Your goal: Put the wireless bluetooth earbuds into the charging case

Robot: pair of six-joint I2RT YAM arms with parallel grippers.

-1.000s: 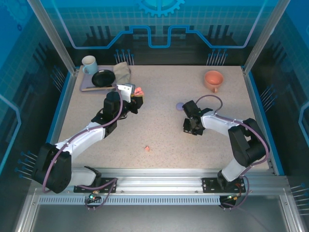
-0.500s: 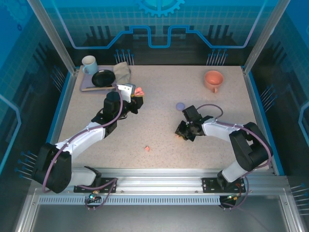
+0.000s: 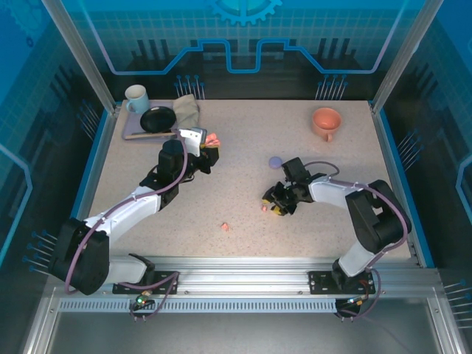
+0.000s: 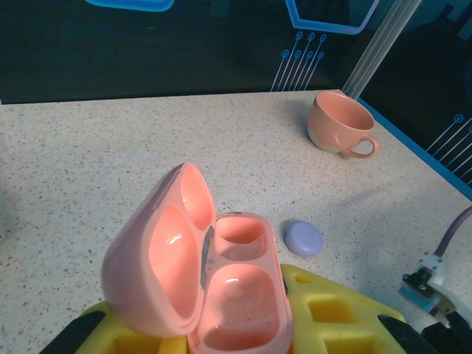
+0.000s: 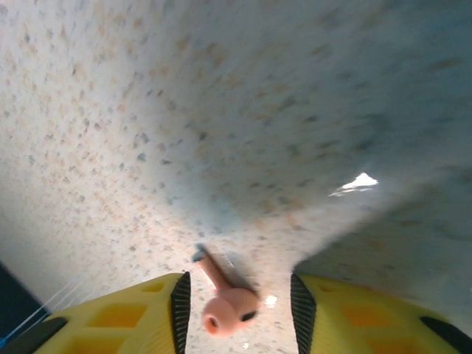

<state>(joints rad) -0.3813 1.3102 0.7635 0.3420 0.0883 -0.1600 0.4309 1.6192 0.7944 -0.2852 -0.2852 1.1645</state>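
Right now my right gripper (image 3: 271, 206) sits low on the table (image 3: 332, 228), jaws standing apart. A salmon-pink earbud (image 5: 227, 306) lies loose between its yellow fingers (image 5: 125, 321), with a gap to each black pad. My left gripper (image 3: 207, 153) is clamped on the pink charging case (image 4: 240, 295), which it holds off the surface left of centre. The lid is swung open and both glossy wells are bare.

Around them, a closed lilac case (image 3: 276, 161) rests just beyond the right gripper, between it and the far edge. A second pink earbud (image 3: 224, 226) lies alone nearer the bases, well apart from both arms. An orange cup (image 3: 325, 122) stands in the far right part. A tray (image 3: 133, 135) in the far left corner carries a light blue mug (image 3: 136, 97), a black dish (image 3: 158, 119) and a folded cloth (image 3: 189, 109), close behind the left gripper.

The tabletop is pale speckled stone-look, matt and flat. The case is smooth, rounded plastic, and the bud is a small bulb with a short stem.

Between the two grippers the table lies bare, and the near strip holds just the stray bud. Blue rails and clear walls bound the sides.
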